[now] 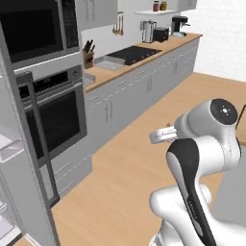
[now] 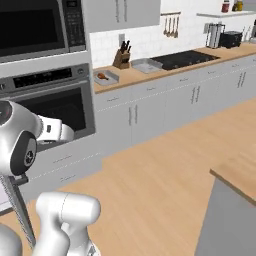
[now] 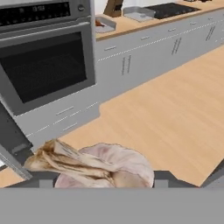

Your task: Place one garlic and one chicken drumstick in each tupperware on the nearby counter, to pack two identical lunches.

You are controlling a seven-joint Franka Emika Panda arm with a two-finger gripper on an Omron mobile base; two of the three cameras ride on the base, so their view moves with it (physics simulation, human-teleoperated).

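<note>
— Kitchen counter [image 2: 150, 75] far off has two grey tupperware [image 2: 106, 77], one holding a red-brown chicken drumstick [image 2: 102, 76].
— And the garlic [image 3: 105, 165]?
— Pinkish-white, papery, pinched in the claw [image 3: 103, 177], above the floor.

Wooden floor [image 2: 165, 165] – pale grey cabinets [image 2: 165, 107], built-in oven [image 3: 43, 65].

Open wood floor [image 2: 165, 165] toward counter [image 2: 150, 72]; knife block [image 2: 121, 58] stands btwn the two tupperware [image 2: 106, 77].

On the desk [image 2: 135, 76], one tupperware [image 2: 106, 77] holding a drumstick [image 2: 102, 76] lies left of the other tupperware [image 2: 146, 65], the cooktop [image 2: 184, 59] beyond.
</note>
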